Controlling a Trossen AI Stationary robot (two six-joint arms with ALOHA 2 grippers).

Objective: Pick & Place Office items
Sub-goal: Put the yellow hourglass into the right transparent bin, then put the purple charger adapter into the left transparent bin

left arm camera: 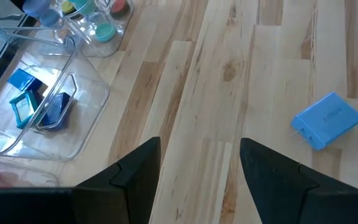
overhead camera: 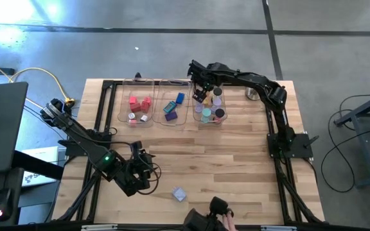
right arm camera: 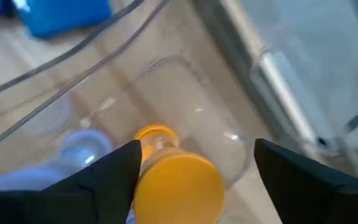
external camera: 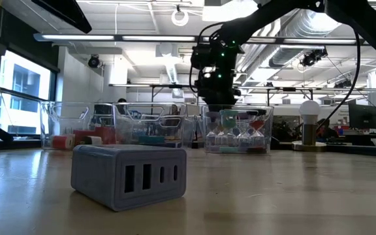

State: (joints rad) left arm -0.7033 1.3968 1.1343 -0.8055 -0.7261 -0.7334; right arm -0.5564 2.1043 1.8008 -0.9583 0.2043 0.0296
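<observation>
Orange-capped sand timer sits inside the right-hand clear plastic tray, under the right gripper, fingers apart, gripping nothing. Left gripper hovers open near the bench's blue block.

A lab or open workshop: exposed ceiling ducts, strip lights, concrete floor around the wooden table.

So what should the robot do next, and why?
Probably lift the right hand straight up out of the right tray. Its fingers stand apart over a yellow sand timer that sits in the tray, so that piece looks dropped off. One blue block lies alone on the table, nearer the left hand, which waits open and could go for it.
</observation>
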